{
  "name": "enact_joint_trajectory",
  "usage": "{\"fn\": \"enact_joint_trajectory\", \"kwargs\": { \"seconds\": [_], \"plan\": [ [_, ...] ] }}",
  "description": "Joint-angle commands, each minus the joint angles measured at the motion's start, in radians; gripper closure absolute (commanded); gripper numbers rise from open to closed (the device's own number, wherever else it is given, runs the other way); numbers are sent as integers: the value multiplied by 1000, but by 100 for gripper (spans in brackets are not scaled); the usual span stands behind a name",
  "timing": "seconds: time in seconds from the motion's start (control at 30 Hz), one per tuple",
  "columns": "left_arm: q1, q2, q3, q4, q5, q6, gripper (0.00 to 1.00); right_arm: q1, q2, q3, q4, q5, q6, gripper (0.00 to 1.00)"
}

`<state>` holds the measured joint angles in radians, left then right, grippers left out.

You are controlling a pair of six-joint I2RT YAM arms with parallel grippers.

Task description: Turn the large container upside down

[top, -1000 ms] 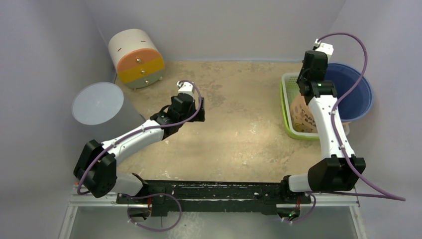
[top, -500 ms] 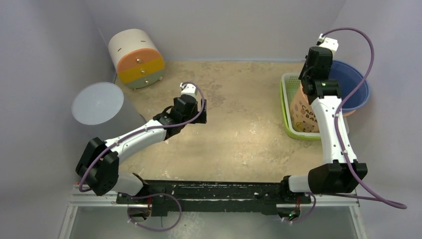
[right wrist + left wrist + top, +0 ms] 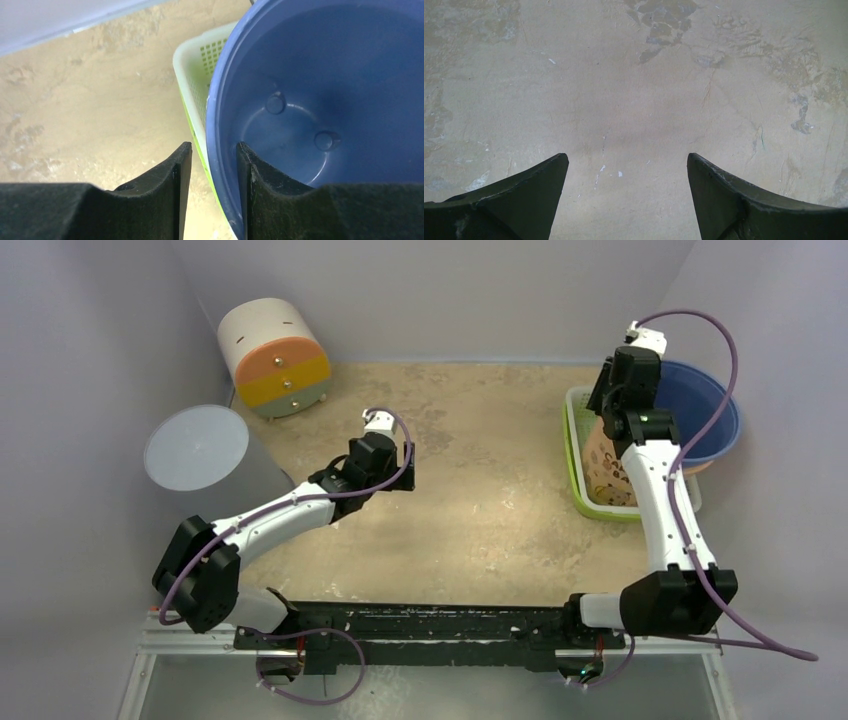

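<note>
With the blue bucket's rim between its fingers, the right gripper (image 3: 214,148) is part open just beside the green basket (image 3: 188,80); well apart from the bucket, the left gripper (image 3: 626,158) hangs with fingers spread.

Left gripper (image 3: 626,156) wide apart, two dark fingers (image 3: 534,197) at bottom corners. Tan table (image 3: 634,90) fills the view and shows between them. Grey stains (image 3: 664,20) top centre, fine cracks at right.
</note>
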<state>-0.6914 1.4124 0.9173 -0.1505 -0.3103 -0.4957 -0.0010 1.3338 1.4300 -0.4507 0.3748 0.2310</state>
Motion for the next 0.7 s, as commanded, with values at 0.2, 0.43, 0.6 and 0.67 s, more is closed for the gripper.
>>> {"fn": "enact_joint_trajectory", "kwargs": {
  "seconds": [0.2, 0.43, 0.6, 0.67],
  "plan": [
    [-12, 2, -4, 43, -9, 1, 14, -1, -38, -45, -38, 11, 18, 66],
    [-14, 20, 5, 40, -10, 2, 14, -2, -54, -24, -43, 16, 16, 100],
    [-18, 31, 18, 40, -7, 3, 14, -1, -51, 96, -83, 78, -29, 100],
    [-19, 34, 20, 40, -7, 4, 14, -1, -48, 170, -114, 88, -29, 100]
  ]
}}
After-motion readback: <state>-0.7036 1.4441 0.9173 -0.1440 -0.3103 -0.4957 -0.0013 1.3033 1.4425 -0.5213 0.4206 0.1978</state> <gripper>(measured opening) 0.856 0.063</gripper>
